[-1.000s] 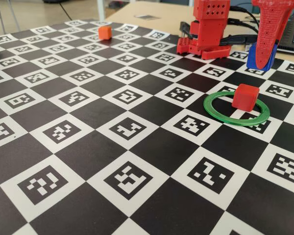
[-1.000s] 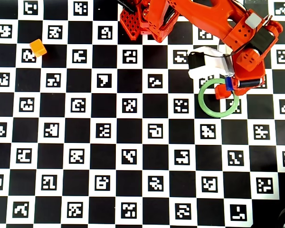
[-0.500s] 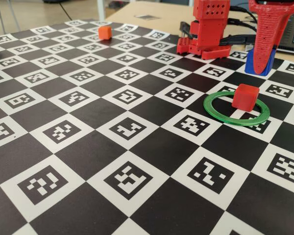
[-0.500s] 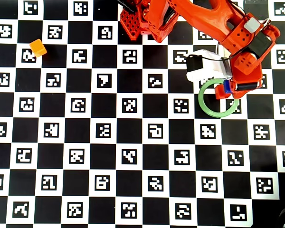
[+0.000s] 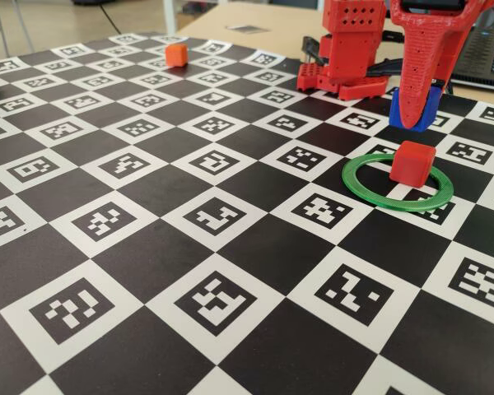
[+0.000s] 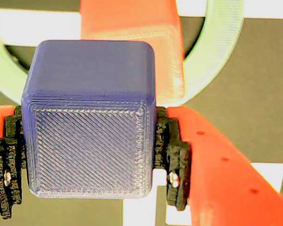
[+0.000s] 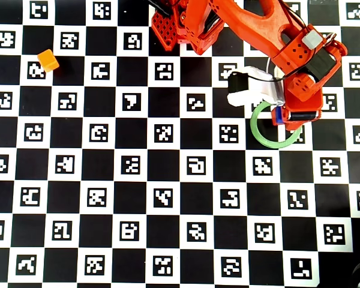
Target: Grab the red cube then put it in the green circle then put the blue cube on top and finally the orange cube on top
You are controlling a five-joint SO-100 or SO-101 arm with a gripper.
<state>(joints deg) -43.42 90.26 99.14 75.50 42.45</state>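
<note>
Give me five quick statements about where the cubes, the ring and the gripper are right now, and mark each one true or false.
1. The gripper is shut on the blue cube. True.
2. The red cube sits inside the green circle. True.
3. The blue cube already rests on the red cube. False: the fixed view shows it held in the air above the red cube, with a gap between them.
4. The orange cube is stacked in the green circle. False: it stands alone on the far side of the checkered board, well apart from the ring.
5. In the overhead view the orange cube is near the upper left. True.
</note>
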